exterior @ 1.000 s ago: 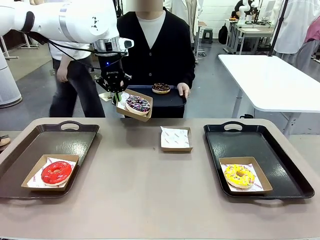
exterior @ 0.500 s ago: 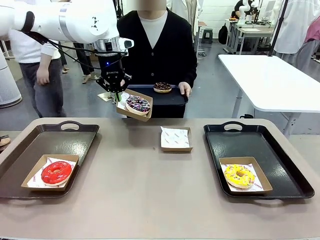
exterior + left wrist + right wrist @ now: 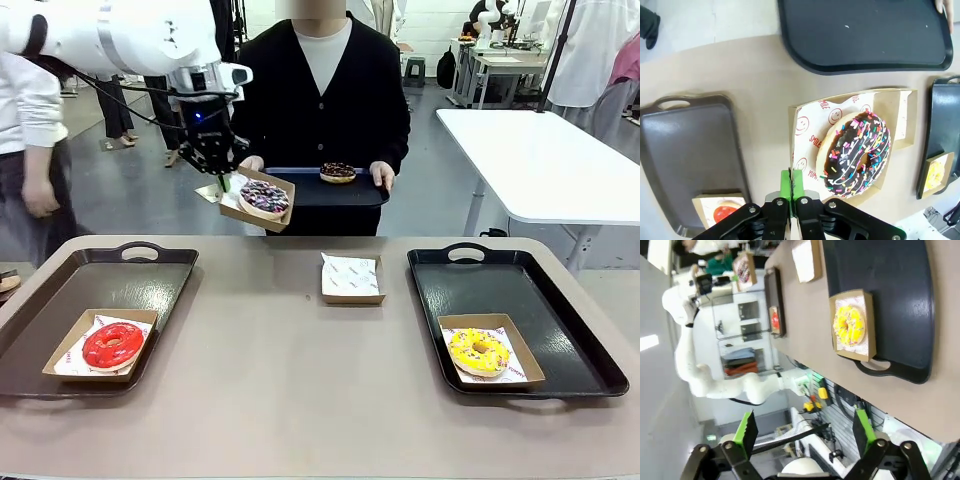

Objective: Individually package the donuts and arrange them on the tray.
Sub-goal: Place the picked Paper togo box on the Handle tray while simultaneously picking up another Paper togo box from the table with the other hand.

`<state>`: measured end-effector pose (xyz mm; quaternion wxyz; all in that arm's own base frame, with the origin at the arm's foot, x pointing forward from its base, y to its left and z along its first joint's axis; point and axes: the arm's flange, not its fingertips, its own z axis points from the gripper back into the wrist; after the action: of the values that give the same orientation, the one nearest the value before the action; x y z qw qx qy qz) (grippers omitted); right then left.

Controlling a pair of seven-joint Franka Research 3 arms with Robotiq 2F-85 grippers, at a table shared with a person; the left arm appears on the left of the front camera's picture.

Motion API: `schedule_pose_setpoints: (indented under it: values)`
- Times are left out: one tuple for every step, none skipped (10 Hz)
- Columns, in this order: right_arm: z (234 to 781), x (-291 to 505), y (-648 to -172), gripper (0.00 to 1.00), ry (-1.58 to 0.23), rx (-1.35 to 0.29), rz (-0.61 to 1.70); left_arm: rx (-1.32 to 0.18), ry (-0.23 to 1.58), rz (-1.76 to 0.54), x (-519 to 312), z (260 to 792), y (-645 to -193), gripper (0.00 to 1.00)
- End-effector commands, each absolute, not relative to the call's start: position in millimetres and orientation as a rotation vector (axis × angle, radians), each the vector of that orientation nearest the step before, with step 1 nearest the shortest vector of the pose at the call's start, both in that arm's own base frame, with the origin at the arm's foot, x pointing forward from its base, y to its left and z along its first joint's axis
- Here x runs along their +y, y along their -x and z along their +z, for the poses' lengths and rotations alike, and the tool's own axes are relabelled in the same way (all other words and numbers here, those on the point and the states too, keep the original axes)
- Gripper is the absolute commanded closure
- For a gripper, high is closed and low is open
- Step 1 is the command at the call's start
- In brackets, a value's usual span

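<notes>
a shallow cardboard box (image 3: pixel 901 117) carrying a glossy sprinkled donut (image 3: pixel 857 155) is pinched at its paper-lined rim by the left gripper (image 3: pixel 792 181); the right gripper (image 3: pixel 802 427) is spread wide, empty.

You see a glossy red donut (image 3: pixel 112 345), a yellow donut (image 3: pixel 478 351) with coloured sprinkles, and a dark donut (image 3: pixel 856 152) with rainbow sprinkles. Each box (image 3: pixel 903 120) is brown, its paper (image 3: pixel 807 130) white with red print; trays (image 3: pixel 545 290) dark, worktop (image 3: pixel 300 400) tan.

The left end effector (image 3: pixel 792 176) partly hides the red donut (image 3: pixel 723 214).
</notes>
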<state>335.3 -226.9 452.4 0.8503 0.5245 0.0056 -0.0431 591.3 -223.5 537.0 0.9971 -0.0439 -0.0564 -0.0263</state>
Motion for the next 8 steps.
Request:
schedule_pose_setpoints:
  values:
    - [486.4, -178.6, -351.0, 0.0, -0.928, 0.049, -0.07, -0.133, 0.124, -0.077, -181.6, 537.8, -572.3, 0.99]
    - [504.4, -149.6, -367.1, 0.0, -0.857, 0.058, -0.059, -0.111, 0.131, -0.084, -159.2, 535.4, -571.0, 0.99]
    - [518.0, -119.5, -377.3, 0.0, -0.789, 0.048, -0.061, -0.091, 0.134, -0.084, -140.1, 533.8, -565.2, 0.99]
    - [530.4, -91.2, -390.6, 0.0, -0.728, 0.026, -0.064, -0.079, 0.14, -0.08, -122.1, 527.6, -563.5, 0.99]
    - [542.8, -63.2, -402.3, 0.0, -0.687, 0.0, -0.053, -0.07, 0.151, -0.067, -105.2, 521.3, -561.0, 0.99]
    - [552.3, -29.4, -413.4, 0.0, -0.635, -0.03, -0.036, -0.065, 0.16, -0.046, -83.2, 516.5, -556.7, 0.99]
    - [554.5, -2.0, -420.4, 0.0, -0.59, -0.044, -0.023, -0.061, 0.166, -0.027, -64.9, 512.3, -552.0, 0.99]
    - [550.8, 19.6, -428.4, 0.0, -0.543, -0.061, -0.016, -0.06, 0.178, -0.011, -48.9, 505.8, -551.5, 0.99]
